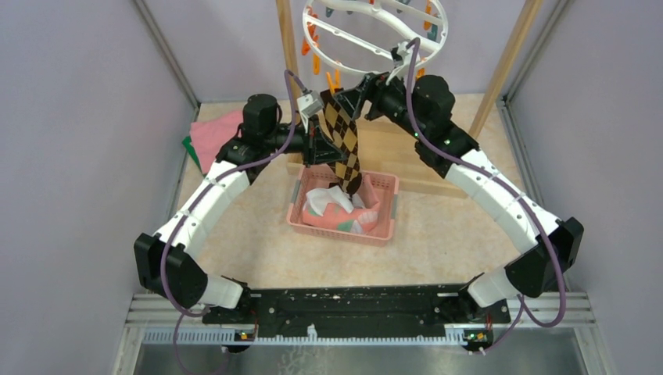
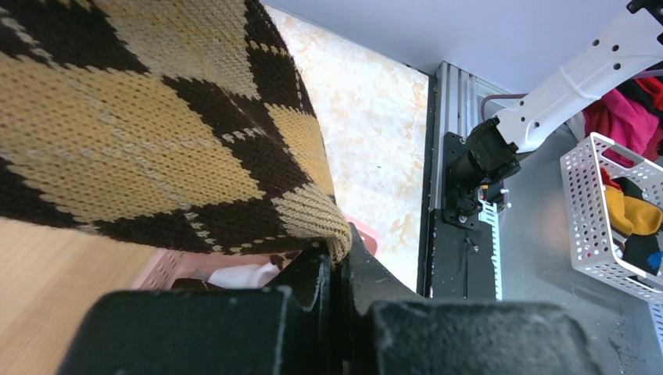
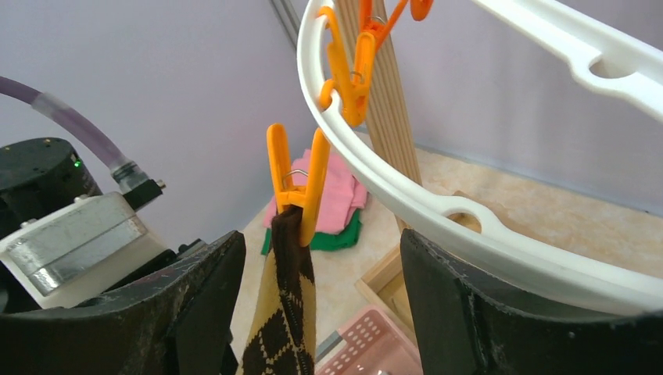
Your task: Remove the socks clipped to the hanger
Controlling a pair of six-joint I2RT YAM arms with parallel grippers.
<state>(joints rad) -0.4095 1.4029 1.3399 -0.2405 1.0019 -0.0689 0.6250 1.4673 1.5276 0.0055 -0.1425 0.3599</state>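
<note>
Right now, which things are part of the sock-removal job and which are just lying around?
Job: argyle sock, orange clip gripping it, white hanger, socks in pink basket.
Lying about: folded pink and green cloths, wooden frame, white perforated basket.

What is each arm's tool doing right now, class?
Left tool: shut on the brown-and-tan argyle knitted sock.
Right tool: open, with the orange plastic clip holding that sock seen between its fingers.

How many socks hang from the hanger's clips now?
1. The argyle sock hangs from an orange clip on the hanger ring. The other clips in view hang empty.
</note>
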